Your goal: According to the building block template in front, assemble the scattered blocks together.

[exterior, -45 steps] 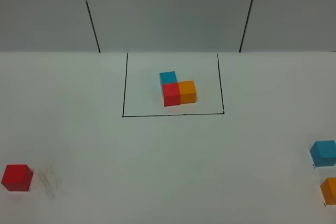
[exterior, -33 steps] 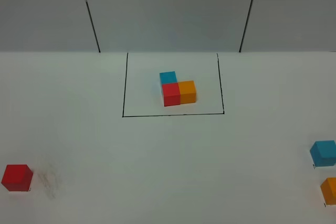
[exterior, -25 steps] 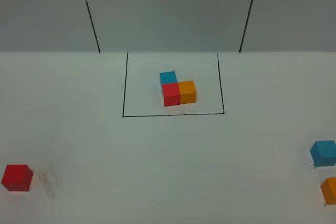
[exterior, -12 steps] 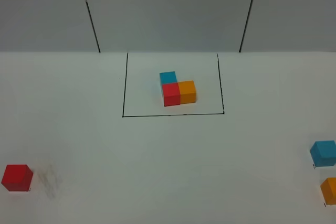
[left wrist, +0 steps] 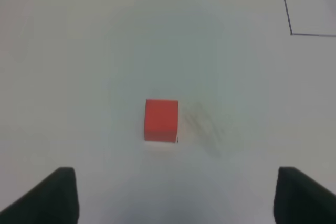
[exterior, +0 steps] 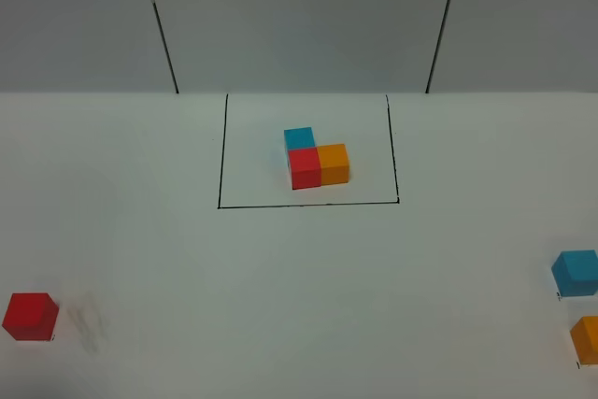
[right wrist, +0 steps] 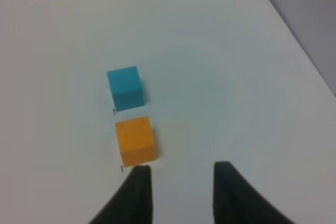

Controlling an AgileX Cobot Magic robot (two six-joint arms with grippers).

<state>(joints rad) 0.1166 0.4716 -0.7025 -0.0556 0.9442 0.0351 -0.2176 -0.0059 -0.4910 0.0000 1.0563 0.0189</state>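
No cube's budged in the last couple of seconds. The template trio [exterior: 316, 158] sits up front inside its black outline [exterior: 308, 204]. The red cube [left wrist: 161, 119] is far left, ahead of the left gripper [left wrist: 177, 184], whose fingers are spread wide and empty. The orange cube [right wrist: 135, 140] and light blue cube [right wrist: 125, 87] sit far right. The right gripper [right wrist: 181, 177] is empty, with a narrower gap. I'd centre the left one over the red cube, square to its faces, before dropping.

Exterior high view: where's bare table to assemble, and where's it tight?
Widest bare white tabletop: between the near line of the thin black outline, the loose red cube at left, and the loose light blue cube and orange cube at right. Tight: around that right pair, close but apart, and beside the joined template trio.
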